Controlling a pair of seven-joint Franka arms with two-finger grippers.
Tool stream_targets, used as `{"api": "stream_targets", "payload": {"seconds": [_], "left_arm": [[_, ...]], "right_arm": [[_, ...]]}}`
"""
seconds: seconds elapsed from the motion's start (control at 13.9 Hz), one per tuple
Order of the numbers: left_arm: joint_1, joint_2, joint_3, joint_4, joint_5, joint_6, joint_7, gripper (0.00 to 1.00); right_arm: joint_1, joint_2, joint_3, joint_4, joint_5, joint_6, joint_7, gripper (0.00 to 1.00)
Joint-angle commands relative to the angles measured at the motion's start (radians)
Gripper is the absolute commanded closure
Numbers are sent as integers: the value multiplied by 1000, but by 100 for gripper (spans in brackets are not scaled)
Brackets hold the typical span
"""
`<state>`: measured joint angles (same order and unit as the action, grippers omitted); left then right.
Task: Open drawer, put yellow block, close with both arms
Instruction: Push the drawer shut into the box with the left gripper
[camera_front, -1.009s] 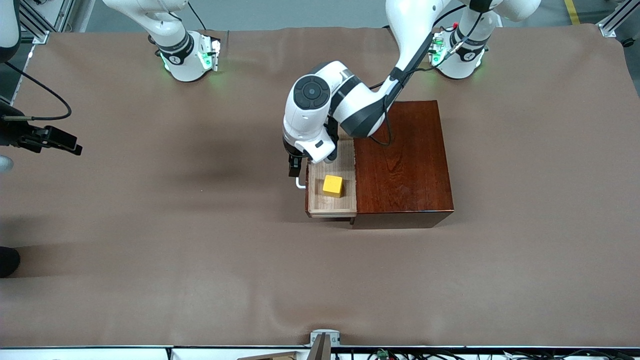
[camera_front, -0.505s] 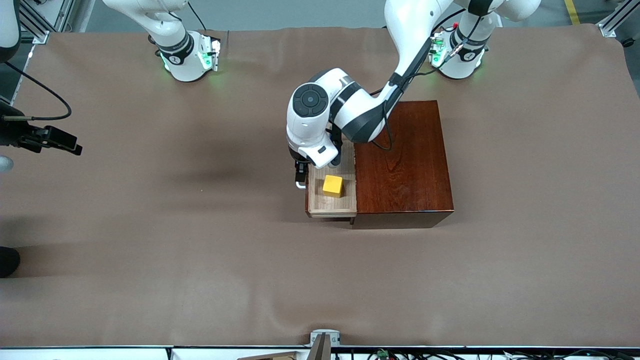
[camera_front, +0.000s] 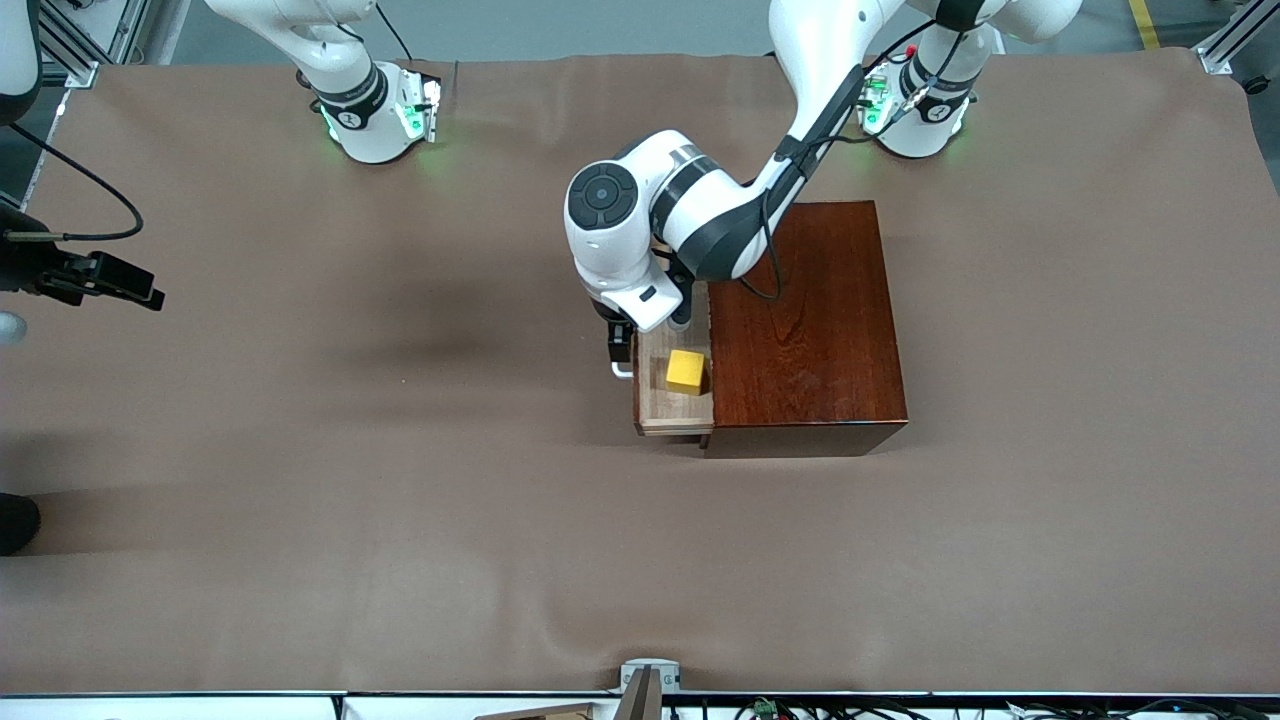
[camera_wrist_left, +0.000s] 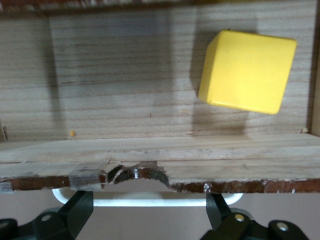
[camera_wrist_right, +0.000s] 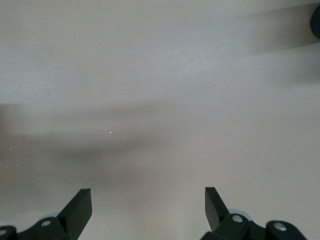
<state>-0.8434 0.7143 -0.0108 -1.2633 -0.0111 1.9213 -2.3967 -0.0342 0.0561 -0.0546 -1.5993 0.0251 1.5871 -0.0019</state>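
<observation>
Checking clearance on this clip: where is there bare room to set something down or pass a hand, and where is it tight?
Bare brown table cover spreads between the wooden box and the front camera, and toward the right arm's end. The box's top is mostly bare. Crowded: the half-open drawer, holding the yellow block, with the open left gripper at its white handle. The right gripper waits open.
</observation>
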Motion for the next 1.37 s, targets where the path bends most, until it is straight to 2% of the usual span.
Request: {"api": "stream_targets", "payload": {"seconds": [0.0,0.36,0.58,0.87,1.15,1.3], "left_arm": [[0,-21,41,-21,43,-123,-4,0],[-3,-21,84,-19,66,-234,-4,0],[-2,-22,88,-18,103,-303,-4,0],[-8,-33,81,10,95,-304,-22,0],[3,-159,83,38,97,-263,-9,0],[55,-185,94,35,99,-251,98,0]], "right_arm": [[-12,-7,10,4,-5,-10,-6,0],[-10,-5,10,4,-5,-9,-4,0],[-10,-5,10,4,-5,-9,-6,0],[-10,-5,10,4,-5,-9,-6,0],[-9,-5,10,4,-5,-9,-6,0],[-10,-5,10,4,-5,-7,-6,0]]}}
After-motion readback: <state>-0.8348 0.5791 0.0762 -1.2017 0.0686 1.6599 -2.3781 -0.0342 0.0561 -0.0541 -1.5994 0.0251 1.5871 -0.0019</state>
